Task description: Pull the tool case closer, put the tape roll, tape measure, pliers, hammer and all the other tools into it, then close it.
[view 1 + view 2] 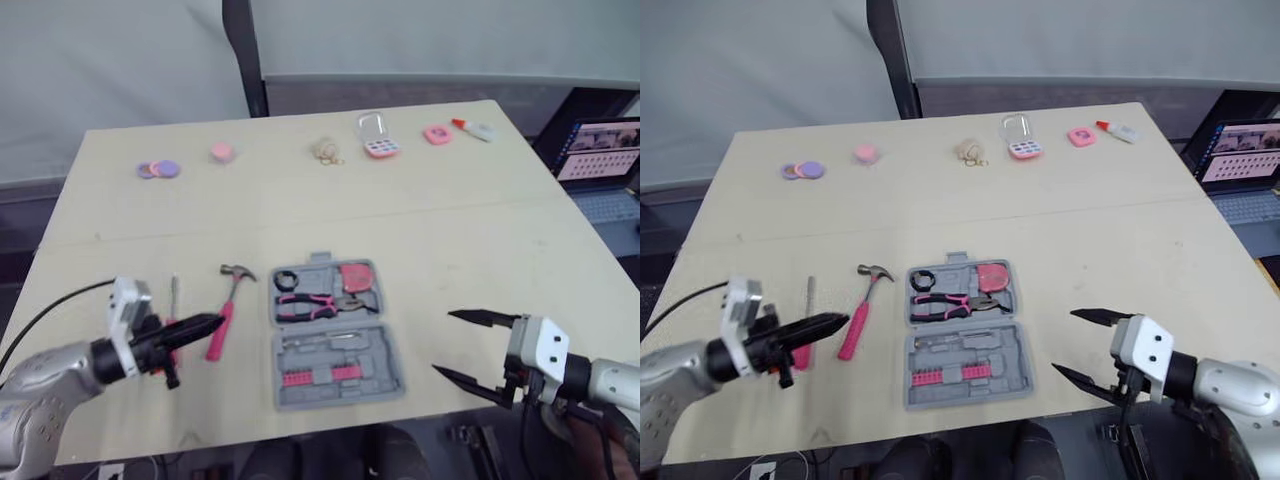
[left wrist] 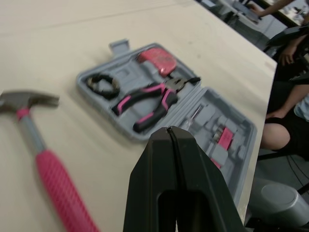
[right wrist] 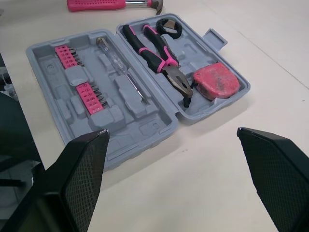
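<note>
The grey tool case (image 1: 380,352) lies open near the table's front edge. In its far half sit a black tape roll (image 1: 285,279), pink-handled pliers (image 1: 312,304) and a pink tape measure (image 1: 357,277); the near half holds pink bits (image 1: 320,376). A pink-handled hammer (image 1: 228,300) lies on the table left of the case. Further left is a screwdriver (image 1: 174,293). My left gripper (image 1: 208,323) is shut with nothing in it, hovering beside the hammer's handle. Right of the case, my right gripper (image 1: 443,343) stands wide open and apart from it.
Along the far edge lie purple and pink discs (image 1: 158,169), a pink round item (image 1: 222,151), a beige bundle (image 1: 327,151), a small pink keypad item (image 1: 379,145), another pink piece (image 1: 437,134) and a glue bottle (image 1: 474,129). A laptop (image 1: 600,150) sits off the table at right.
</note>
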Robot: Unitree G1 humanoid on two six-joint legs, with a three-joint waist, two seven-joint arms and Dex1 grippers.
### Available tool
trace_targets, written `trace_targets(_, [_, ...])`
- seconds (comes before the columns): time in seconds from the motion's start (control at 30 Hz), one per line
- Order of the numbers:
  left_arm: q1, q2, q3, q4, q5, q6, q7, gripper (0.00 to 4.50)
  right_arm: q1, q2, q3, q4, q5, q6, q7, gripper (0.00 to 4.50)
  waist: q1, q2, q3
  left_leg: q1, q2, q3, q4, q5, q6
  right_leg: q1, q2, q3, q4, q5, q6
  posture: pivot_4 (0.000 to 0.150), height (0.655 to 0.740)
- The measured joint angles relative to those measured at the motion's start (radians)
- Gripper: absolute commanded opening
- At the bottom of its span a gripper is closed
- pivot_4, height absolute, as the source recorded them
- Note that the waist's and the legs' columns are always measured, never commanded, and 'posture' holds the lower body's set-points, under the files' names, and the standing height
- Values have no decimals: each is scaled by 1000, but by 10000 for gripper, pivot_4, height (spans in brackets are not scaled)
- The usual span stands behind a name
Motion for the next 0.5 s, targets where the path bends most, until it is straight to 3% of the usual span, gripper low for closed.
trace_targets(0.2, [218, -45, 100, -6, 14, -128, -31, 273, -22, 15, 14, 36, 1, -2, 0, 45000, 3, -1, 2, -1, 0, 0, -1, -1, 0, 0, 0, -1, -4, 0, 0, 1500, 7400])
trace_targets(0.5, [405, -115, 171, 3, 70, -309, -54, 273, -16, 19, 35, 56, 1, -5, 5, 45000, 4, -2, 5, -1, 1, 0, -1, -1, 0, -1, -1, 0, -5, -1, -2, 1500, 7400])
